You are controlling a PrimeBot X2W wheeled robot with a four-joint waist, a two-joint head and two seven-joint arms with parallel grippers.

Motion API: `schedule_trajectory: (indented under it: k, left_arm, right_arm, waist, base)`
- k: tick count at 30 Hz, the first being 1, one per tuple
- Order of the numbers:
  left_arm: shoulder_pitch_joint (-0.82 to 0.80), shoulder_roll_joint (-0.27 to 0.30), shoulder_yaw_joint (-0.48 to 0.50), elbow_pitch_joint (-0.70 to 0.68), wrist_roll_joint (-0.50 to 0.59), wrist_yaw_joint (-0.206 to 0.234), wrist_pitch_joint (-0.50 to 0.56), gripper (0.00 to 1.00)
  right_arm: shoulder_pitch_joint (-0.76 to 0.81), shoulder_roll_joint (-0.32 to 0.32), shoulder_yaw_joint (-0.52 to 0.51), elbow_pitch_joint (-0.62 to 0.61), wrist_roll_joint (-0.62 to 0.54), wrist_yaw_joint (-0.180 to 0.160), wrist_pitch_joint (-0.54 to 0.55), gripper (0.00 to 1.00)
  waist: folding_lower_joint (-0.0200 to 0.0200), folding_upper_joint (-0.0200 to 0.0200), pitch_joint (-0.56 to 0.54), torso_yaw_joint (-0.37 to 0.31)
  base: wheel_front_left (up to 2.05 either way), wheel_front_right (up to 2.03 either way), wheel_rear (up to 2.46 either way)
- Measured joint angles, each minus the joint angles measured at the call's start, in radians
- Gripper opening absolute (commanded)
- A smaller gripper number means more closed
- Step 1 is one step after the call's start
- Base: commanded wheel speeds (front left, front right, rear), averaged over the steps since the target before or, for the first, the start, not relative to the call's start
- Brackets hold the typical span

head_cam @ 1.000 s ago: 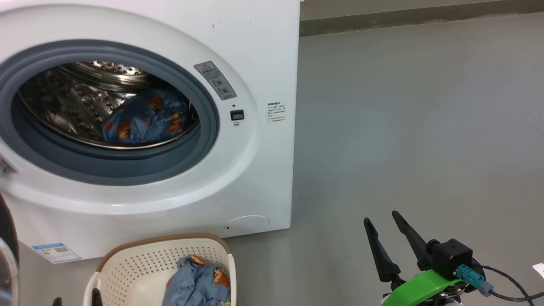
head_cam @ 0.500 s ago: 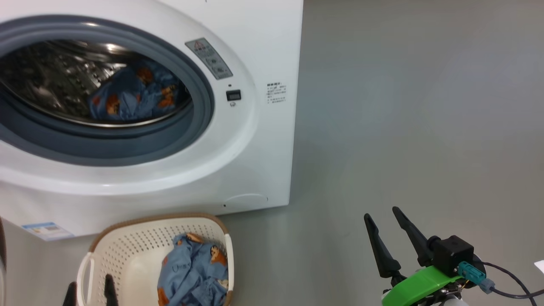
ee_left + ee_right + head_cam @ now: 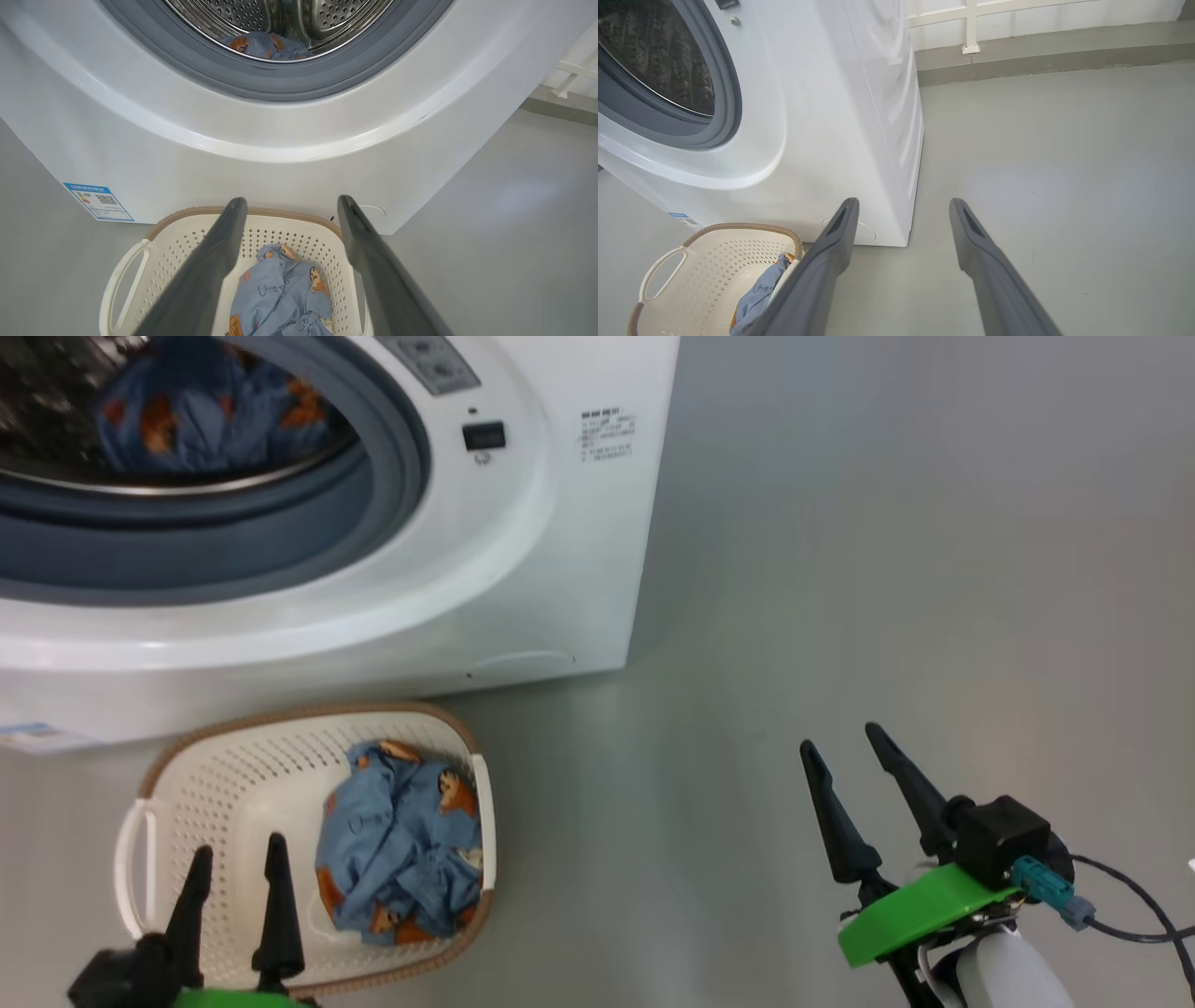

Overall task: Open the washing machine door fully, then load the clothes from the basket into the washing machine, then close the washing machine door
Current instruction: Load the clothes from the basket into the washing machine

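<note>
Floor (image 3: 887, 569) was smooth matte grey, with soft pale sheen patches under even, diffuse light. Faint scuff lines marked it in the right wrist view. A low grey ledge (image 3: 1055, 56) ran along its far edge. Above that stood a white frame (image 3: 971, 23) with a post, possibly a railing.

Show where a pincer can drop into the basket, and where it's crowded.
Free: the basket's left half, bare perforated bottom between its left handle and the clothes. Crowded: the right half, where the clothes lie against the wall. Grey floor on its right: bare.
</note>
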Motion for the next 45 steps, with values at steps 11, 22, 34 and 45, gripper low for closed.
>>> schedule_trajectory:
  k: [11,22,34,45]
  left_arm:
    - [-0.214,0.009,0.002,0.135,0.009,-0.034,0.000,1.00]
    - [-0.372,0.092,-0.118,0.327,-0.091,-0.034,0.000,1.00]
    - [-0.522,0.202,-0.279,0.514,-0.218,-0.034,0.000,1.00]
    - [-0.646,0.275,-0.452,0.654,-0.336,-0.034,0.025,1.00]
  right_arm:
    - [-0.071,-0.001,-0.021,-0.054,-0.017,0.000,0.000,1.00]
    - [-0.107,-0.001,-0.023,-0.094,-0.013,0.000,0.000,1.00]
    - [-0.131,-0.001,-0.023,-0.128,0.001,0.000,0.000,1.00]
    - [-0.158,-0.001,-0.019,-0.142,0.033,0.000,0.000,1.00]
  waist:
    - [0.0000,0.0000,0.190,-0.015]
    - [-0.0001,0.0000,0.352,-0.039]
    - [-0.0001,0.0000,0.497,-0.072]
    - [-0.0002,0.0000,0.569,-0.092]
  base:
    - [0.00,0.00,0.00]
    - [0.00,0.00,0.00]
    - [0.00,0.00,0.00]
    - [0.00,0.00,0.00]
